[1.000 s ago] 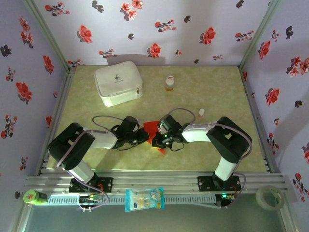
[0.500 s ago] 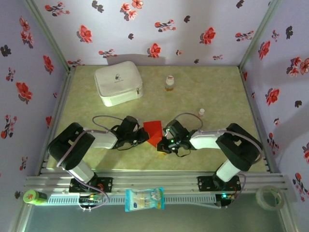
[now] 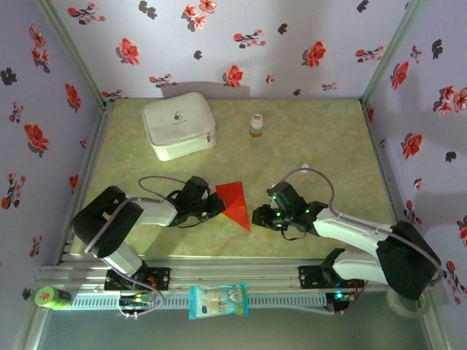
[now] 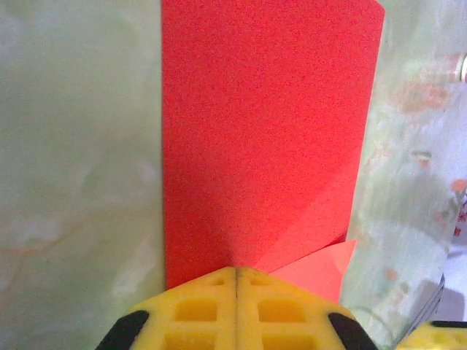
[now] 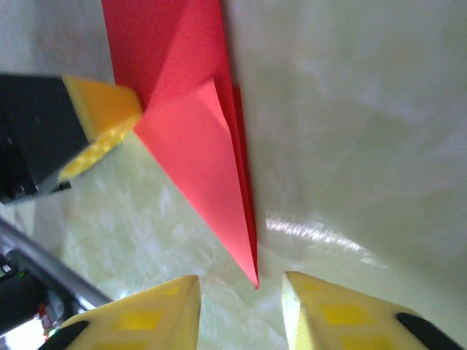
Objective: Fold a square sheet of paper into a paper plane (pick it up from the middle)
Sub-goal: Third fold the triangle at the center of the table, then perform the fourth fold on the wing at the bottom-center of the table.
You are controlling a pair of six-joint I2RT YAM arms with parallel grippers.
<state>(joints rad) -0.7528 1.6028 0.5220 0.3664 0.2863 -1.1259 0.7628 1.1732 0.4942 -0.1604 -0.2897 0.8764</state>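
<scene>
Sheet: the thin bright-red paper sheet (image 3: 235,197), already folded in half with a corner folded over to a sharp tip at one end, lies flat on the glossy pale-green marbled tabletop (image 3: 328,146) between our two pincers.
Handling: we judge it almost weightless and limp. It should keep a crease once pressed, but it dents or tears under a careless pinch and skates easily on the shiny top.
Where to hold: we would pinch near the middle of a folded edge, where the layers stack and stiffen. We would avoid the tip, which would curl.
Left pincer (image 3: 217,204): the yellow pads are pressed together on the near edge of the sheet (image 4: 263,146), which spreads out straight ahead of the fingertips (image 4: 236,281).
Right pincer (image 3: 259,217): the fingers stand apart with nothing between them. The sheet's tip (image 5: 197,160) lies just ahead of the gap (image 5: 241,292), not touching either finger.
Change: a second ago the right pincer sat over the sheet with its fingers together. It has since released, drawn back to its own side and spread, leaving the sheet uncovered, while the left pincer has kept its place and grip.
</scene>
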